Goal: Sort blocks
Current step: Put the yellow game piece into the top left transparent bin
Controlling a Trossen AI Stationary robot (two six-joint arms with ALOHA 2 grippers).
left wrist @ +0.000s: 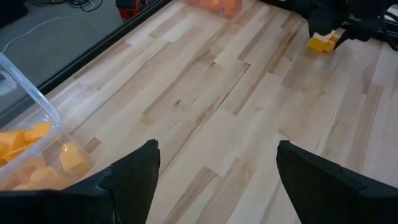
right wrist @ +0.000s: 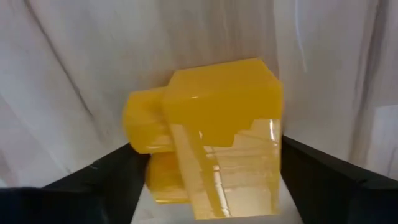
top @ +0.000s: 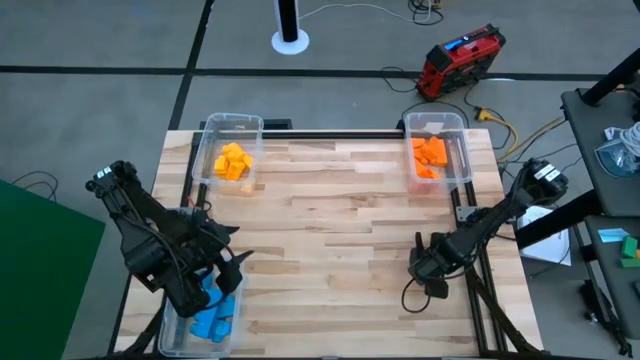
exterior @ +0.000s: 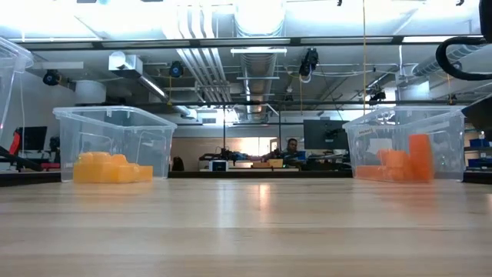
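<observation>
Holding one chunky yellow plastic block [right wrist: 208, 140] is your right gripper [top: 428, 268], low over the near-right part of the light wooden slatted table [top: 340, 220]; in the right wrist view the fingers sit against both sides of it, closed about block-width. In the left wrist view the same block shows yellow under that gripper, close to the tabletop; whether it's touching the wood, can't tell.

Rest looks sorted: yellow blocks [top: 232, 160] in the clear plastic bin at far left [top: 213, 123], orange blocks [top: 431, 156] in the clear bin at far right [top: 456, 121], blue blocks [top: 214, 313] in the clear bin near left [top: 168, 330]. No loose blocks seen on the table.

Judgement: last carry, so lift clear before you traverse, cross to the far-left bin, get fully inside the rim, then let go low so it doesn't bounce out.

Left gripper [left wrist: 214, 171] hangs over the blue bin's far end w/ fingers spread wide, nothing in them. Keep it parked; your route passes just beyond it.
</observation>
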